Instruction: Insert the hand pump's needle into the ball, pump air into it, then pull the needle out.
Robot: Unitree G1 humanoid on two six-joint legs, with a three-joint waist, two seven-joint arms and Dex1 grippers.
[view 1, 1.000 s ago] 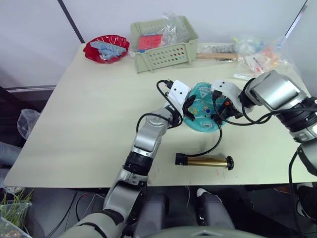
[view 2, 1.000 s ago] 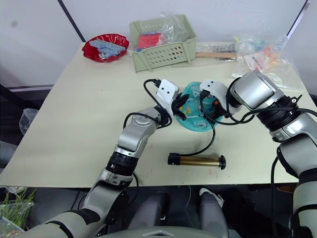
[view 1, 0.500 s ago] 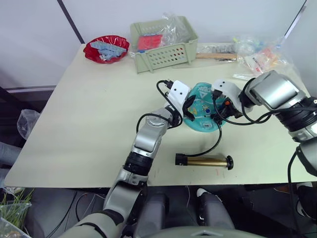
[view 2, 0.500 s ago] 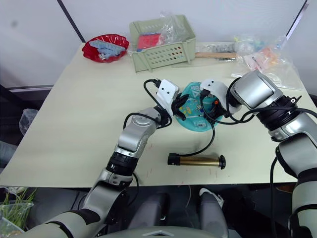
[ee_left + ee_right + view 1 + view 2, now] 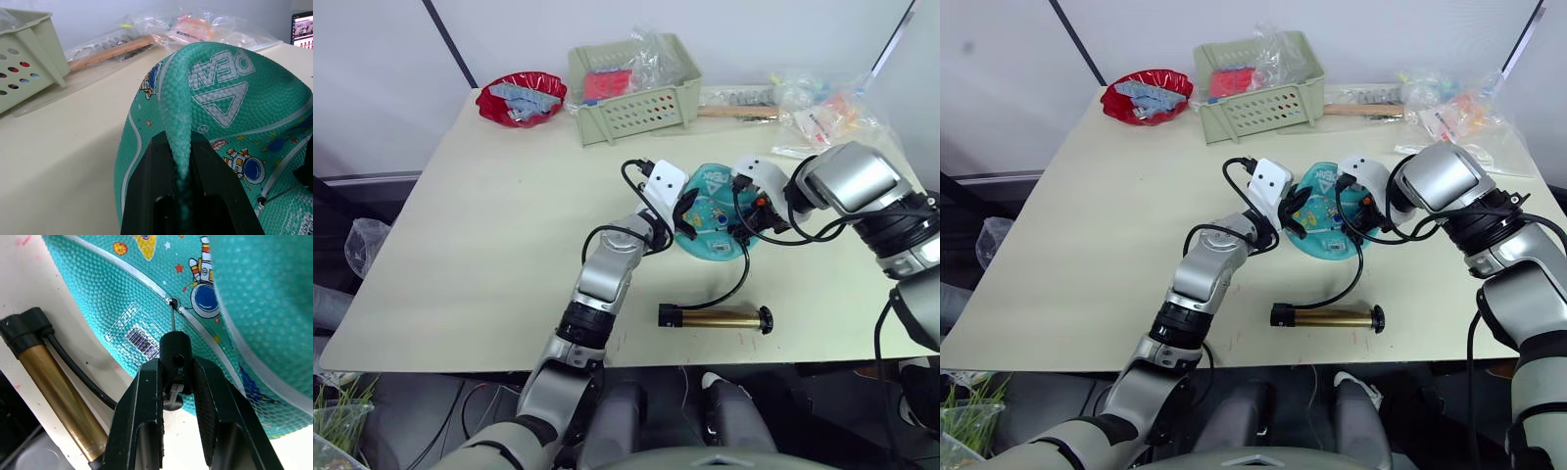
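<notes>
**Tools on ball, needle at valve**

Right tool (image 5: 177, 382) clamps the needle (image 5: 172, 316) by its black fitting; pin tip sits at the small valve hole on the ball (image 5: 715, 213), right on a white line beside the barcode print. Can't tell how deep the pin goes. Left tool (image 5: 182, 166) pinches a raised fold of the ball's teal skin betw. both fingers, narrow gap, skin bunched up in a ridge.

Ball sits mid-table (image 5: 489, 245), partly deflated, dome-like, w/ white triangle logo and cartoon astronaut prints up top. Left tool on the ball's left side, right tool on its right side, both touching it.

Hand pump (image 5: 716, 317) lies flat on table nearer the robot than the ball, apart from it, bronze barrel parallel to the near table edge, black caps at each end. Thin black hose (image 5: 740, 279) curves from pump's left end up to the fitting in the right tool.

Far side of table: green perforated basket (image 5: 636, 93) w/ red and clear packets, red bowl (image 5: 521, 98) to its left, wooden stick (image 5: 736, 112) and clear plastic bags (image 5: 822, 108) to its right. All well apart from ball.
</notes>
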